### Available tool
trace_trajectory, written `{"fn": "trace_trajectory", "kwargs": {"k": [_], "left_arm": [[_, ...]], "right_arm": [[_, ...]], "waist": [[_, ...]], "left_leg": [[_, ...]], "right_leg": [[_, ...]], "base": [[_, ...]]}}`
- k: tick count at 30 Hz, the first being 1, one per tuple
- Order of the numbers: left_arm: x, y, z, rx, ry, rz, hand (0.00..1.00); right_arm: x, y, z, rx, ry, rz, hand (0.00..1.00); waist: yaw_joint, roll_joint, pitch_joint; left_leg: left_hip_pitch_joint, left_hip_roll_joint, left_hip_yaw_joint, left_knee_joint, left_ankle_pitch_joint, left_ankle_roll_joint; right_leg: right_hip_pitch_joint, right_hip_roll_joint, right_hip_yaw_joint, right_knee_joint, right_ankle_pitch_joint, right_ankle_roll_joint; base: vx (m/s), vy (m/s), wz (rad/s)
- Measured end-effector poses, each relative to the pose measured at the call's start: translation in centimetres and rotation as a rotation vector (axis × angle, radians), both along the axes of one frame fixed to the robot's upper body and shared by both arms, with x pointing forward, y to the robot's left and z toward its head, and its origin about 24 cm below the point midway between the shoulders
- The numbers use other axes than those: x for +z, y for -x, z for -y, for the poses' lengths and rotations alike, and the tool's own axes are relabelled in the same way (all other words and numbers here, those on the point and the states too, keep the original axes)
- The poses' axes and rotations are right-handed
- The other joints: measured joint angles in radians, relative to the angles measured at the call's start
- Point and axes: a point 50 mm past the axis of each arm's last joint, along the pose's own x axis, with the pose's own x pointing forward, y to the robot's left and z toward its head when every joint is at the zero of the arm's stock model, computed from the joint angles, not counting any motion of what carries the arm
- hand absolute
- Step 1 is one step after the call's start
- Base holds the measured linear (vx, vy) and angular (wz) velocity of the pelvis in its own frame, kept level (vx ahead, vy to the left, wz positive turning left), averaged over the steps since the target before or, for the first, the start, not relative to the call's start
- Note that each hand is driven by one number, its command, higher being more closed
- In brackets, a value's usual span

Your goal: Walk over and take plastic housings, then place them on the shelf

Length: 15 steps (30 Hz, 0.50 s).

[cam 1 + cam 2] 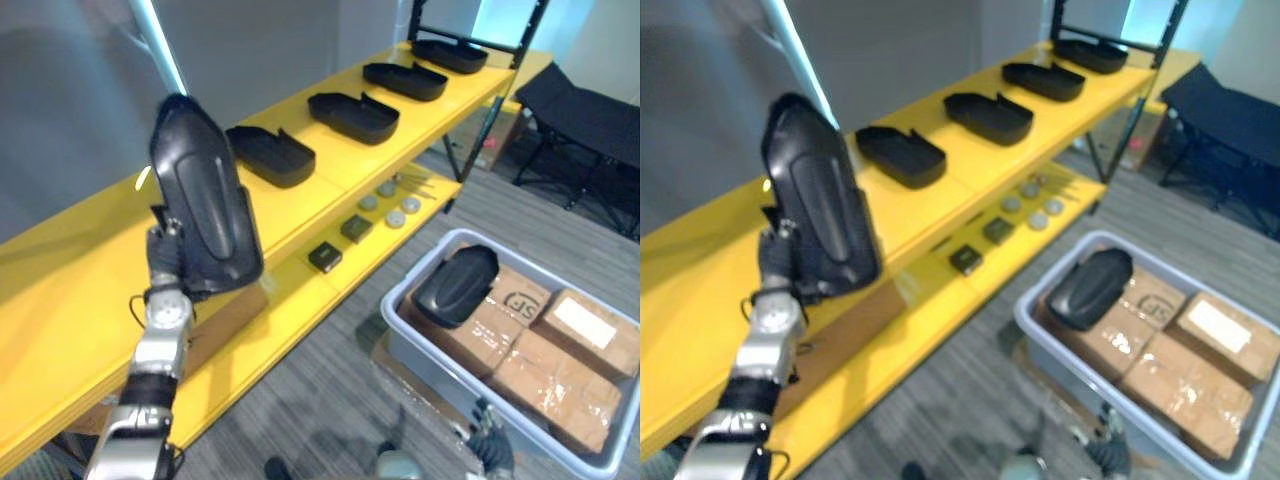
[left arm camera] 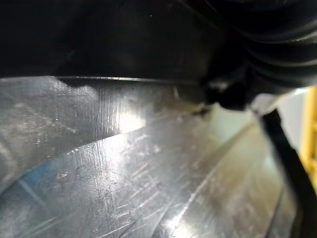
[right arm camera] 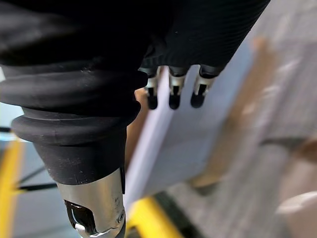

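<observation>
Plastic housing (image 1: 205, 205) stood upright at frame left, above yellow shelf (image 1: 60, 290) | left hand (image 1: 165, 258) sat behind its lower end, grip hidden, cannot tell | right hand (image 3: 171, 94) hung loose, empty | second housing (image 1: 455, 285) lay in grey bin (image 1: 400, 330), lower right

Glossy black housings (image 1: 205, 200), yellow shelf (image 1: 60, 290), grey bin (image 1: 415, 350), brown cardboard boxes (image 1: 540, 375), grey striped carpet (image 1: 320, 390)

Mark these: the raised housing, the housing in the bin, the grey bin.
raised housing (image 1: 205, 200): left eye view, middle of its outer shell.
housing in the bin (image 1: 455, 285): left eye view, centre of its domed top.
grey bin (image 1: 400, 298): left eye view, its left rim.
</observation>
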Motion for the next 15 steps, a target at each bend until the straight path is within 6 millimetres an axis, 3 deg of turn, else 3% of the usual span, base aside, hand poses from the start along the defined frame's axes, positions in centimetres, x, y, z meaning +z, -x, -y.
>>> {"fn": "trace_trajectory", "kwargs": {"k": [4, 9, 15], "left_arm": [[1.4, -1.4, -1.7, 0.119, 0.039, -0.070, 1.00], [0.9, -1.3, -4.0, 0.237, 0.070, -0.236, 1.00], [0.3, -0.7, -5.9, 0.355, 0.090, -0.361, 1.00]], "right_arm": [[-1.5, 2.1, -0.3, -0.023, -0.038, -0.137, 0.00], [-3.0, 4.7, -0.7, -0.055, -0.073, -0.277, 0.00], [-3.5, 5.1, -1.5, -0.092, -0.098, -0.297, 0.00]], "waist": [[-0.025, 0.000, 0.000], [-0.050, 0.010, 0.010], [-0.057, 0.025, 0.058]], "left_leg": [[-0.003, 0.000, 0.009, 0.000, 0.000, 0.000], [0.001, -0.007, 0.025, 0.001, 0.001, -0.001], [-0.001, -0.008, 0.034, 0.001, 0.001, 0.000]], "right_leg": [[-0.007, 0.001, 0.009, -0.004, 0.008, -0.002], [-0.015, 0.005, 0.020, -0.003, 0.010, 0.000], [-0.025, 0.004, 0.029, -0.004, 0.008, -0.004]], "base": [[0.00, 0.007, -0.07], [0.00, 0.016, -0.10], [0.00, 0.009, -0.03]]}}
